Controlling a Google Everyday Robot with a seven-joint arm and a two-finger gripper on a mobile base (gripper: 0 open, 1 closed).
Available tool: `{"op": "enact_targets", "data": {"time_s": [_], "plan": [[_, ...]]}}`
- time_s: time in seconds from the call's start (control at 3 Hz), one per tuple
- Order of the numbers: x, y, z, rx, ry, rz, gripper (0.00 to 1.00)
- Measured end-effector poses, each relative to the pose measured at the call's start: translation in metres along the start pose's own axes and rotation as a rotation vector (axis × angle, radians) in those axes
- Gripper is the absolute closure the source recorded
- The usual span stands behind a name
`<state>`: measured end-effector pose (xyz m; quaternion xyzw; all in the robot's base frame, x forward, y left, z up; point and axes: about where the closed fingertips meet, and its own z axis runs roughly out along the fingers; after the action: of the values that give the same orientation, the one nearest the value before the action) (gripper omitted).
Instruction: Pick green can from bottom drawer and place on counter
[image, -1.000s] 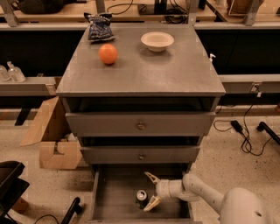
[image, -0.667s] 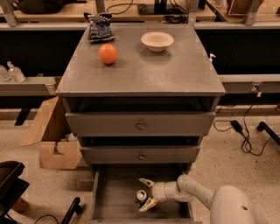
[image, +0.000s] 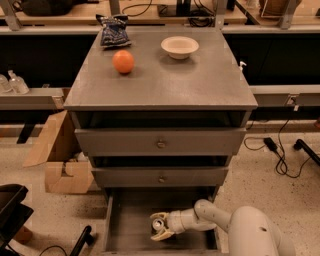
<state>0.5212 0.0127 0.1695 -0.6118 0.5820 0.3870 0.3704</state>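
Step in hand: closing on the green can (image: 159, 224) inside the bottom drawer (image: 129, 225), judged as the grasp stage; no lift was evident.
Gripper position: the gripper (image: 155, 227) was at lower centre of the frame, reaching in from the right, low over the drawer floor.
Jaw state: the jaws stood apart, one on each side of the can; contact with the can wall could not be confirmed.
Can position: upright near the middle of the drawer, silver top facing up, between the fingers.
Grasp advice: centre the can in the gap, close squarely on its side wall, then rise straight up until it is above the drawer's low walls.
Clearance risk: the middle drawer (image: 161, 177) front hung just above in the frame; the lift probably needed to come outward, toward the frame's bottom edge.
Bottom drawer contents: the can only, as far as visible.
Upper drawers: both shut; contents hidden.
Counter (image: 165, 82) contents: orange ball (image: 123, 61), white bowl (image: 179, 47) and blue snack bag (image: 113, 23) at the far end.
Bowl contents: appeared empty.
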Motion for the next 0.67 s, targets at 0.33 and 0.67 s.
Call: {"op": "enact_targets", "data": {"time_s": [0.33, 0.67], "plan": [[-0.021, 0.007, -0.015, -0.023, -0.022, 0.031, 0.85], [-0.060, 0.017, -0.061, -0.030, -0.071, 0.064, 1.00]]}}
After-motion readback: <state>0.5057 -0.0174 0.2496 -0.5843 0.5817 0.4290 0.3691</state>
